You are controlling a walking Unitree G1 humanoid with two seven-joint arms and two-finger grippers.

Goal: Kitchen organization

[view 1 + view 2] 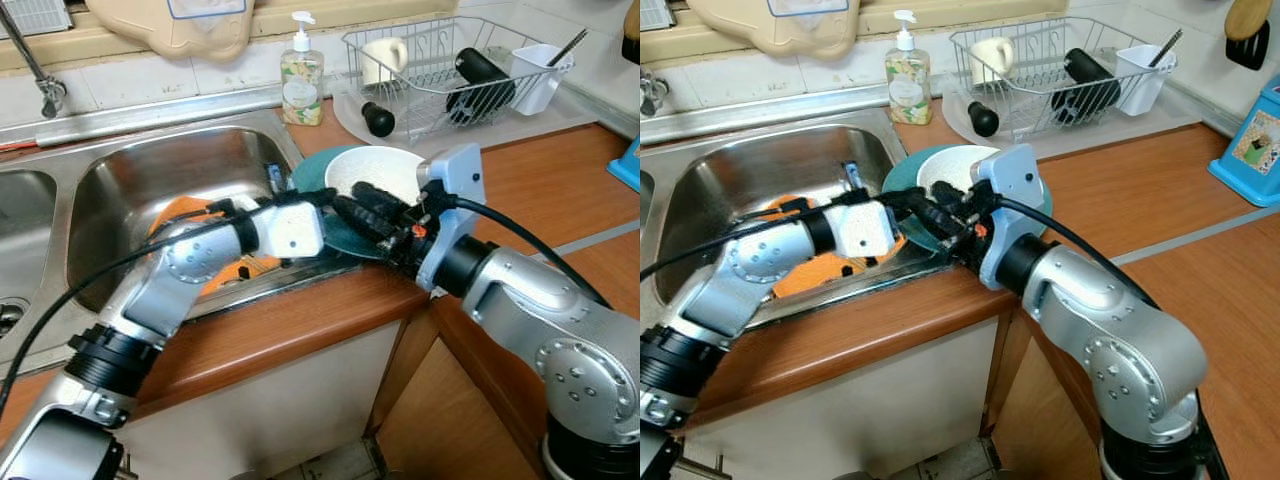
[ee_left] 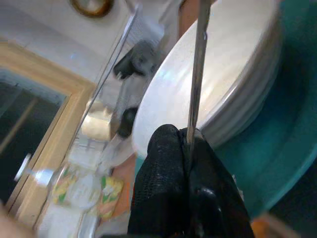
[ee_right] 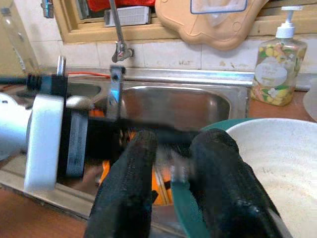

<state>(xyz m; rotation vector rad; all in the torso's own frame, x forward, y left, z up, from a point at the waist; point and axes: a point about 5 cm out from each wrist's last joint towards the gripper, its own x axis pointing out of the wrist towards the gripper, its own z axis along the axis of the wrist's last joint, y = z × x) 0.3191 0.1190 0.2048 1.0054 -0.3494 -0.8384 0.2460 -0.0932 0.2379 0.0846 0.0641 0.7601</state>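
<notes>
We find both arms meeting at the sink's edge. The left gripper [image 2: 185,163] has its fingers pressed together on a thin metal utensil [image 2: 198,64], presumably lifted for sorting. The right gripper [image 3: 173,173] has its fingers spread, apparently ready to receive it. Just beyond, a white bowl [image 1: 375,172] rests on a teal plate [image 1: 315,170]. The sink [image 1: 120,170] holds something orange. Farthest, the dish rack [image 1: 440,50] contains a cream mug [image 1: 385,57], a black bottle [image 1: 480,75] and a white caddy [image 1: 538,75].
</notes>
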